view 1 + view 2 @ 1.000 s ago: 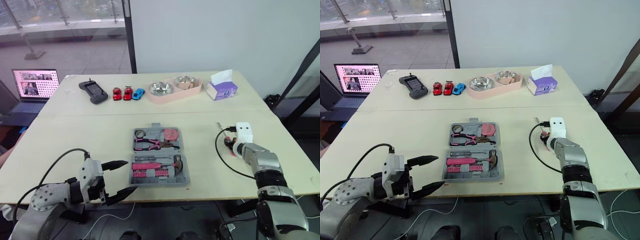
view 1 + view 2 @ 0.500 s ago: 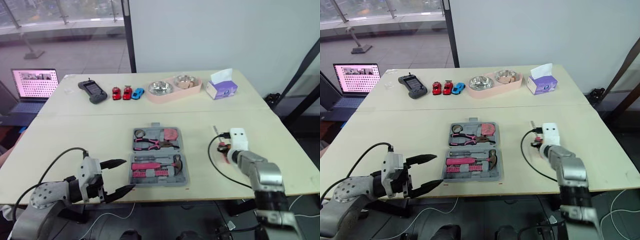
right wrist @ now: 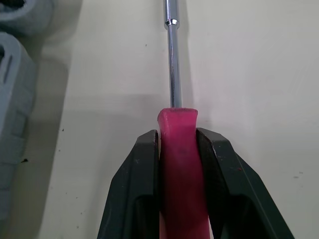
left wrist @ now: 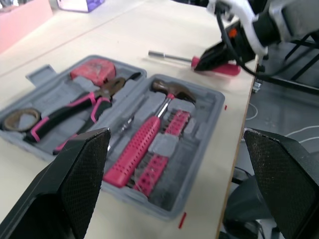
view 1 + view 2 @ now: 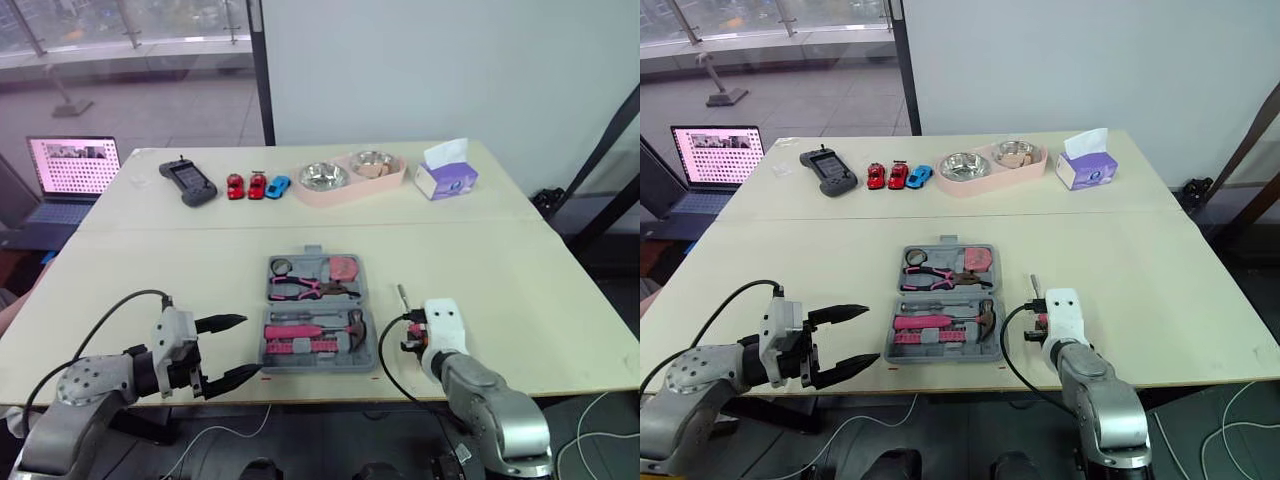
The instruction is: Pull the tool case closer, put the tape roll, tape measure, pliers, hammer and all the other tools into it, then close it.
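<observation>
Pink-handled screwdriver (image 3: 178,164): clamped in right gripper (image 3: 178,135), now brought leftward beside the open tool case (image 5: 318,306) for stowing; left gripper (image 5: 250,346) held agape.

Open tool case (image 4: 213,102) holds hammer (image 4: 142,147), pliers (image 4: 75,114).

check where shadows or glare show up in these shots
Right wrist view: the tool case throws a soft shadow onto the table, and the screwdriver shaft carries a bright highlight. Left eye view: the laptop screen glows brightly; the metal bowls glint.
</observation>
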